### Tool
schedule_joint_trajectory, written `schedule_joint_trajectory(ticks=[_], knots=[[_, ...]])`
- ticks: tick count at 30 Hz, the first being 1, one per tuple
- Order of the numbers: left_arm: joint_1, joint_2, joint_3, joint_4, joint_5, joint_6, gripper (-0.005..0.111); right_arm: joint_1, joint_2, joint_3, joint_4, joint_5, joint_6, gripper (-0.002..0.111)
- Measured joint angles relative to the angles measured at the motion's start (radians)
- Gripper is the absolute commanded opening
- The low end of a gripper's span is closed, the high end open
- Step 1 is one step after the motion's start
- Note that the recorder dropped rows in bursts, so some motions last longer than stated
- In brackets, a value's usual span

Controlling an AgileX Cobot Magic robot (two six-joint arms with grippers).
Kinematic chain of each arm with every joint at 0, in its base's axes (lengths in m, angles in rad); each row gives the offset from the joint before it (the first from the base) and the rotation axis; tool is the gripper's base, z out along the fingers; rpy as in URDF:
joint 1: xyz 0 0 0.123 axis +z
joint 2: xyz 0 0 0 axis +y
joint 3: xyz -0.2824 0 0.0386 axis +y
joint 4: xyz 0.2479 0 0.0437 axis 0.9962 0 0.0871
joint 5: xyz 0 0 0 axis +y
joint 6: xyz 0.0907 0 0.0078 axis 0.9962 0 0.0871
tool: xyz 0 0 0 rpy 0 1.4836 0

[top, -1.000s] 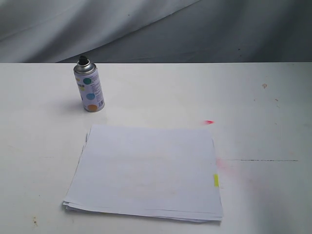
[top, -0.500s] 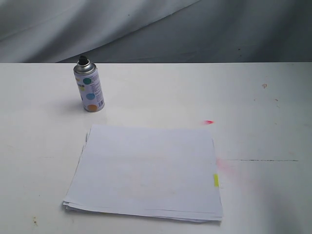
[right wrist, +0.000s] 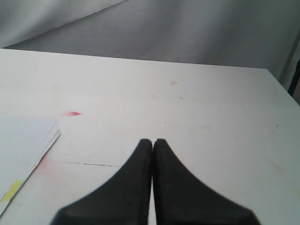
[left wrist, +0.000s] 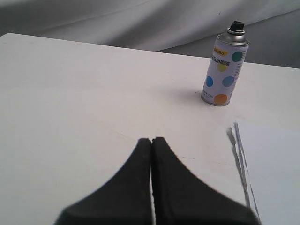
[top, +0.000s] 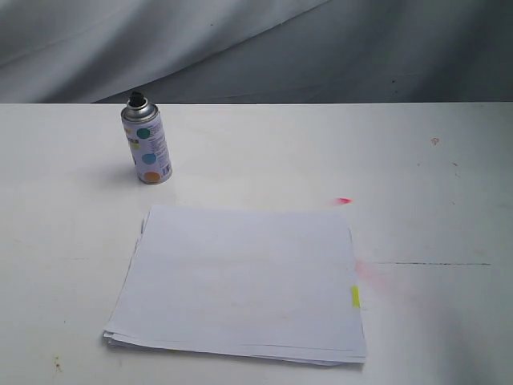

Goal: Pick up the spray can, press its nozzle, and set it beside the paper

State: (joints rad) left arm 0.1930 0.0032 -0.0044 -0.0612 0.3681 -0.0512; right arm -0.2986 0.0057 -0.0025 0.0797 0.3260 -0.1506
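Observation:
The spray can (top: 147, 143) stands upright on the white table, silver-white with coloured dots, its black nozzle (top: 137, 99) on top. The left wrist view shows the same spray can (left wrist: 224, 70) and nozzle (left wrist: 237, 25) well beyond my left gripper (left wrist: 151, 140), which is shut and empty. The paper (top: 240, 277), a thin white stack with a small yellow tab (top: 355, 297), lies nearer the front; the can is apart from its far left corner. My right gripper (right wrist: 153, 140) is shut and empty over bare table, to the right of the paper (right wrist: 23, 143). Neither gripper appears in the exterior view.
A red paint mark (top: 344, 200) and a pinkish smudge (top: 367, 271) sit just right of the paper, with a thin dark line (top: 433, 264) on the table (top: 449, 176) beyond. Grey cloth (top: 240, 48) hangs behind the table's far edge.

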Motion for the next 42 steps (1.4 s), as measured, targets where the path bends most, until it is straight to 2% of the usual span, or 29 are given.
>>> schedule_joint_trajectory(ticks=[42], knots=[[0.0, 0.0, 0.0, 0.0, 0.0, 0.0, 0.0, 0.0, 0.0, 0.0, 0.009, 0.019, -0.002, 0.0]])
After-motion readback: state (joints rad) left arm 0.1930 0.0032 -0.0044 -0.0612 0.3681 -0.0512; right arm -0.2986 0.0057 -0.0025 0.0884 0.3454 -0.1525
